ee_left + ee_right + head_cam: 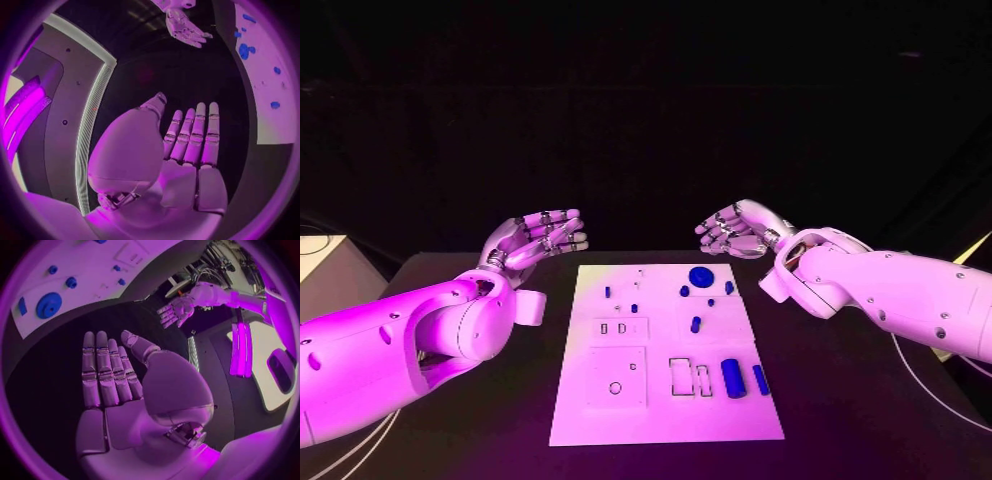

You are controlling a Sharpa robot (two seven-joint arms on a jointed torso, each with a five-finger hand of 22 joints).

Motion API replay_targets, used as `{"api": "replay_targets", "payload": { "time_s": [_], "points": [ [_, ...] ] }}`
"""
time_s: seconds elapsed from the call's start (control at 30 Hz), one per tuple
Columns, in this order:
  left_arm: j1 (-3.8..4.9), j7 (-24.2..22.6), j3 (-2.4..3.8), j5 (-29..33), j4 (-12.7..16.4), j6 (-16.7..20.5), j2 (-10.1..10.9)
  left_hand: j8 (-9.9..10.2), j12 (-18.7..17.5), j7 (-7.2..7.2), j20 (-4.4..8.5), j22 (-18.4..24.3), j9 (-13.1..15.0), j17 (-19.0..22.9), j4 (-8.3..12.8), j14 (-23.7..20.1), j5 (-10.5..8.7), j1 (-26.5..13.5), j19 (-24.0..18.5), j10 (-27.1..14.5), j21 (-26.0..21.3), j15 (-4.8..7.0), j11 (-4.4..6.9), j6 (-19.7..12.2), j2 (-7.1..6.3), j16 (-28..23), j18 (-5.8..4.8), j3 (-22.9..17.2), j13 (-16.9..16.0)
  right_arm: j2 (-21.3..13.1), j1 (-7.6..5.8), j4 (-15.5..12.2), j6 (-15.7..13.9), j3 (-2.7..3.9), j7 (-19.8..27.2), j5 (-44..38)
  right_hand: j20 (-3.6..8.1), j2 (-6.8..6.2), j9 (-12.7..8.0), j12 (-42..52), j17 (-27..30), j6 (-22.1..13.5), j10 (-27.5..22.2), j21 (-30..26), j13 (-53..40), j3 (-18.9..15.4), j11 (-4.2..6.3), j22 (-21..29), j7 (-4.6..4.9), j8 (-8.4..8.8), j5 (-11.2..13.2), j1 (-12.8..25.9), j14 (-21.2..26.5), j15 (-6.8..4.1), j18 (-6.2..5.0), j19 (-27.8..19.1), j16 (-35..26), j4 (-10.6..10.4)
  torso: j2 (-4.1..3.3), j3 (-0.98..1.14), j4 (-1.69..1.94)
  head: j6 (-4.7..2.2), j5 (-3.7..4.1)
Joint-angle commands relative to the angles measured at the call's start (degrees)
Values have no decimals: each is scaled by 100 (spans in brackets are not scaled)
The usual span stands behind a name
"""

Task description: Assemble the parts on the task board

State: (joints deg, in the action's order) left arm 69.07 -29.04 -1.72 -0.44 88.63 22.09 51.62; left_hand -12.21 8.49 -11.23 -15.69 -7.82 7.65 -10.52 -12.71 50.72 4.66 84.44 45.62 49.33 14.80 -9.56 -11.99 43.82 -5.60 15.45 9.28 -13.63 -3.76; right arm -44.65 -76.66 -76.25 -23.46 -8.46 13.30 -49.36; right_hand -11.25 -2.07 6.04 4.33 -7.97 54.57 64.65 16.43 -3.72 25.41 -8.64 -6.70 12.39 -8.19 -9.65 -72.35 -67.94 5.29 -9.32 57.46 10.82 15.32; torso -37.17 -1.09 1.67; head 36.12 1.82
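Task judged as barely begun: nothing being held, parts being left scattered. Task board [668, 400] being carried mid table [862, 440]. Near edge: two blue cylinders [734, 378] lying beside slots. Farther: small blue pegs [697, 324], blue disc [701, 276] near far edge. Beyond board: left hand [538, 238] and right hand [737, 230] being held empty, fingers apart, flanking far corners. Dark room being seen behind.

No readable text, label, brand, number or sign anywhere.
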Motion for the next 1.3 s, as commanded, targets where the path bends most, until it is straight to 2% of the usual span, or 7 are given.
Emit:
{"api": "replay_targets", "payload": {
  "time_s": [0.03,0.2,0.37,0.43,0.53,0.67,1.3],
  "points": [
    [27,58,12,-69,212,-190,101,-180,95,-248,190,-246,74,-461,207,732,-5,18,542,617,548,236,159,414,-126,699,120,-257,-21,-7,-53,-28,317,6,-576,-1388,437,-262,63,-46,-531,435,636,973,-32,-40,260,-524,-198,-84,-33,-89,-1144,-399,-101,806,532,-71,-151,-30,71,-29,49],
    [36,110,16,-137,542,-278,282,-189,5,-200,331,-525,96,-905,320,844,-10,-63,689,768,1038,346,222,485,-233,1485,111,-494,-17,17,-135,-56,535,13,-1020,-2352,644,-376,119,-70,-1285,566,818,1860,-60,-33,382,-1091,-297,-38,-30,-59,-1780,-588,-100,1153,1362,-140,-228,-56,125,-34,101],
    [39,169,21,-200,841,-338,436,-184,-74,-179,408,-824,119,-1230,409,712,-14,-177,632,859,1506,386,250,519,-313,2121,94,-692,-18,94,-169,-38,731,15,-1356,-3155,654,-535,180,-87,-2105,549,549,2342,-46,170,401,-1433,-325,47,288,130,-1856,-577,-106,1322,2433,-302,-300,-87,172,-36,157],
    [39,186,25,-226,953,-350,497,-185,-81,-177,411,-859,123,-1256,418,687,-14,-196,605,871,1557,387,251,524,-324,2181,93,-716,-19,136,-173,-18,761,13,-1432,-3397,630,-601,194,-81,-2416,493,282,2754,-29,208,365,-1931,-338,84,425,170,-1843,-565,-38,1510,2875,-358,-323,-95,183,-38,176],
    [39,200,34,-246,1082,-358,572,-187,-91,-172,414,-903,130,-1284,433,660,-14,-218,569,888,1621,391,256,533,-336,2253,92,-751,-20,198,-166,11,802,8,-1508,-3631,604,-708,268,-8,-4105,439,8,4036,-50,282,340,-3560,-344,110,423,138,-1855,-520,176,2001,4723,-481,-363,-103,193,-28,206],
    [39,215,45,-257,1176,-365,629,-187,-91,-172,414,-903,130,-1284,433,660,-14,-218,569,888,1621,391,256,533,-336,2253,92,-751,-20,281,-139,65,864,-5,-1586,-3809,554,-771,346,60,-4845,425,-109,4687,-69,328,327,-4406,-336,105,360,81,-1817,-504,291,2181,5532,-579,-404,-108,213,-26,222],
    [41,251,96,-265,1342,-400,711,-182,-117,-188,412,-974,137,-1320,446,613,-21,-281,504,893,1724,384,246,529,-369,2358,90,-791,-18,512,19,282,1103,-31,-1839,-4054,522,-852,477,167,-5420,415,-133,5430,-76,501,295,-5402,-317,84,113,70,-1802,-482,419,2361,6220,-767,-519,-98,253,-9,251]
  ]
}}
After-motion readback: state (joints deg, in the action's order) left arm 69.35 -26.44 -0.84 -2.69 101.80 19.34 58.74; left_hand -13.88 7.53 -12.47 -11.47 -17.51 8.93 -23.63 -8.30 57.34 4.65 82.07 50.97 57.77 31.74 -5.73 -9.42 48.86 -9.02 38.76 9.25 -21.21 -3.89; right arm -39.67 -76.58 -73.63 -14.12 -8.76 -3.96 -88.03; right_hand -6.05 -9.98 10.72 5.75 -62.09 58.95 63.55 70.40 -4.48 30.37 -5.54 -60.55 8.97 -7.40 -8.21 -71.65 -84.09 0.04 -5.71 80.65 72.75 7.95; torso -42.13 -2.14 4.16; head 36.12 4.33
